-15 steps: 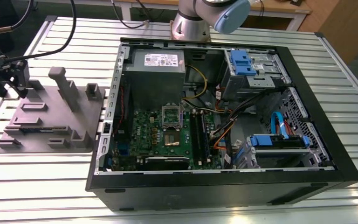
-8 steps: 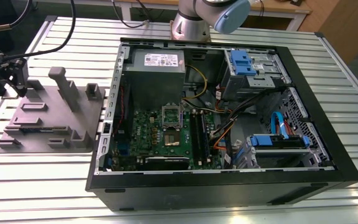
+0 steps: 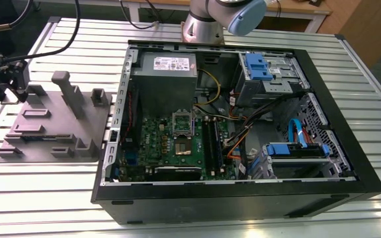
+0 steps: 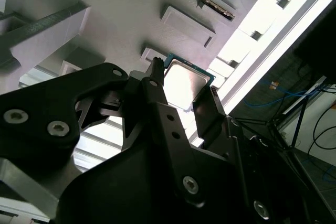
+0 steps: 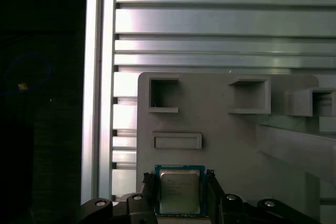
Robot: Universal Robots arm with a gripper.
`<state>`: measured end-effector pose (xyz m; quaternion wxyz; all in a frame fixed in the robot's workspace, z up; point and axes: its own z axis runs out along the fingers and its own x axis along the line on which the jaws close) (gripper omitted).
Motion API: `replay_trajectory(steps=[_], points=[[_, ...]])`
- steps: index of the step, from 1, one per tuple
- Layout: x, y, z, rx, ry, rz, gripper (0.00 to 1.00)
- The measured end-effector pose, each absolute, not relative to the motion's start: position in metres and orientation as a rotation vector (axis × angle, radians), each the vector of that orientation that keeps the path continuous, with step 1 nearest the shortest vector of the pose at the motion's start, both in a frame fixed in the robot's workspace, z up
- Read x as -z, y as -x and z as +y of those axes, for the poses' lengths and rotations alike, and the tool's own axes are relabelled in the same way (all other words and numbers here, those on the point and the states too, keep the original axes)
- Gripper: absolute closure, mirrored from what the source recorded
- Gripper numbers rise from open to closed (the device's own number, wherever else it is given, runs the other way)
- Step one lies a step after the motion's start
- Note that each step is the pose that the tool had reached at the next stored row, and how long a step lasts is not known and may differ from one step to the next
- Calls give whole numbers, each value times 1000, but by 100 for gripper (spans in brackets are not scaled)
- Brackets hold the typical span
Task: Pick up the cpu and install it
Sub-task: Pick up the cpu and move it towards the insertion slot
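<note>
At grey tray (image 5: pixel 226 145), gripper (image 5: pixel 179 178) jaws clasping cpu (image 5: pixel 179 195)

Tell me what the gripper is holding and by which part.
The cpu, apparently pinched by two opposite side edges in the gripper, at the grey fixture.

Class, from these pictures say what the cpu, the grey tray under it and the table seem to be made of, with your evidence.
The cpu: a silvery metal lid, dully reflective, with a green board rim around it. The grey tray: probably matte moulded or printed plastic; even colour, no shine. The table: likely aluminium slats, with bright streaky glare.
</note>
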<state>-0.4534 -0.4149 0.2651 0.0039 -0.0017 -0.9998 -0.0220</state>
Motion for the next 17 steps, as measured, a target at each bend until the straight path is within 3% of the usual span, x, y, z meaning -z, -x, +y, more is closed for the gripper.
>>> replay_trajectory(steps=[17], points=[[-268,453,-415,69,5,-3133,53]])
